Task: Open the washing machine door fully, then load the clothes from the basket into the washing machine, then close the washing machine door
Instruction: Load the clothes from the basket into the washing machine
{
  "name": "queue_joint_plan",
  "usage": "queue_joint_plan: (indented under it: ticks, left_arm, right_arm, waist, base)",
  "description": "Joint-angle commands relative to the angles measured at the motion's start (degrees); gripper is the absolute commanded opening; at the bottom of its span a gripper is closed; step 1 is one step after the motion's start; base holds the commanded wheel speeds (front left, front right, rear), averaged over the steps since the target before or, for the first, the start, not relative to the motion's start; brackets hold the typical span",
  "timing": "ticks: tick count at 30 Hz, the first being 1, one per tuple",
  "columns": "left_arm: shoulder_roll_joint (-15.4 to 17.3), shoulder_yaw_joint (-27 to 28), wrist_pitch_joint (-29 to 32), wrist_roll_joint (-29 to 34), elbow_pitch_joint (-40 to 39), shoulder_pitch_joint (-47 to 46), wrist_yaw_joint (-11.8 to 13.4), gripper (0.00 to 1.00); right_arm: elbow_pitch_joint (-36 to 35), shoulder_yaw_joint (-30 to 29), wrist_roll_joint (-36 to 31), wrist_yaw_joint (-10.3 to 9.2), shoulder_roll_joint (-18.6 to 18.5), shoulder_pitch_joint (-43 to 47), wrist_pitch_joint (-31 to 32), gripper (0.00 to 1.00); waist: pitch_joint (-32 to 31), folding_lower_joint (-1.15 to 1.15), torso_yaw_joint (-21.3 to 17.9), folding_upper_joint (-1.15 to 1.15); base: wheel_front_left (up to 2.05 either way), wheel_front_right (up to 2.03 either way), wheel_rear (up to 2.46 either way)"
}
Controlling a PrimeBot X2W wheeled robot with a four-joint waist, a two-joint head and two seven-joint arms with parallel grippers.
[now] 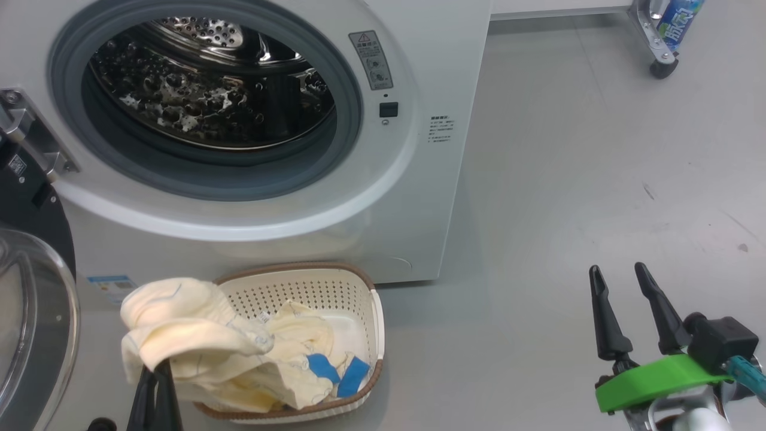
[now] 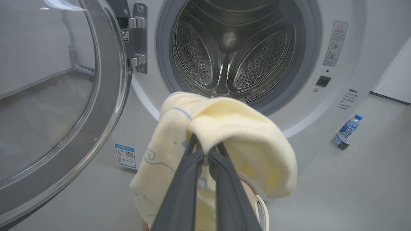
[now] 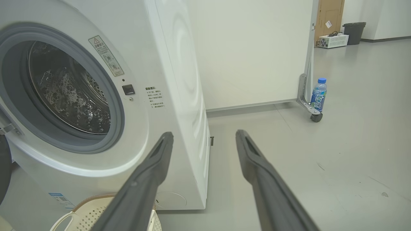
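In the head view we see the big white front-loading washing machine (image 1: pixel 431 197) with its steel perforated drum (image 1: pixel 209 90) exposed. Its large round door (image 1: pixel 36 311), with a black rim and a clear glass bowl, is swung open at the left edge. On the grey floor (image 1: pixel 568 179) just before the machine stands the small rectangular cream plastic basket (image 1: pixel 311 290), perforated and brown-rimmed. The soft cream-yellow clothes (image 1: pixel 197 341), with thin dark lines and small blue pieces, lie in it and heap up over its left end. The left gripper (image 1: pixel 157 383) rises under that raised bunch, its dark fingers closed on the fabric. The right gripper (image 1: pixel 618 270) hovers at lower right, well apart from the basket, fingers spread and empty.

In the left wrist view, the left gripper (image 2: pixel 205 150) pinches a fold of the clothes (image 2: pixel 237 128). The cloth drapes over its tips, before the lower edge of the drum (image 2: pixel 231 48) opening. The door (image 2: pixel 112 96) stands open at left. A white basket (image 2: pixel 261 205) handle peeks out below the cloth.

In the right wrist view, the right gripper (image 3: pixel 204 134) points past the washing machine (image 3: pixel 179 80) corner with nothing between its parted fingers. The basket (image 3: pixel 93 211) shows at bottom left. A blue-capped plastic bottle (image 3: pixel 318 94) stands on the floor beyond.
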Motion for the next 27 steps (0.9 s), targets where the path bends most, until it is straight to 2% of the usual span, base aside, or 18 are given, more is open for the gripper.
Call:
queue_joint_plan:
  ticks: [1, 13, 27]
  left_arm:
    - [0.24, 1.62, -0.63, 0.71, -2.36, -1.4, -0.13, 0.0]
    - [0.69, -0.81, -0.63, 2.14, -0.4, -8.12, -1.89, 0.0]
    - [4.64, -2.87, 3.21, 4.07, 5.47, -26.4, -3.01, 0.0]
  right_arm:
    - [-1.68, 1.35, -0.31, 0.02, -1.4, -1.28, -0.38, 1.0]
    - [-0.93, 1.69, -0.32, 0.02, -0.68, -3.04, -0.38, 1.0]
    - [-0.7, 2.87, 0.63, 0.02, 0.66, -7.82, -0.38, 1.0]
  waist:
    - [0.22, 0.0, -0.09, 0.0]
    - [3.46, 0.0, -0.59, 0.0]
    - [11.07, 0.0, -2.31, 0.0]
  base:
    - [0.0, 0.0, 0.0]
    - [0.0, 0.0, 0.0]
    - [0.0, 0.0, 0.0]
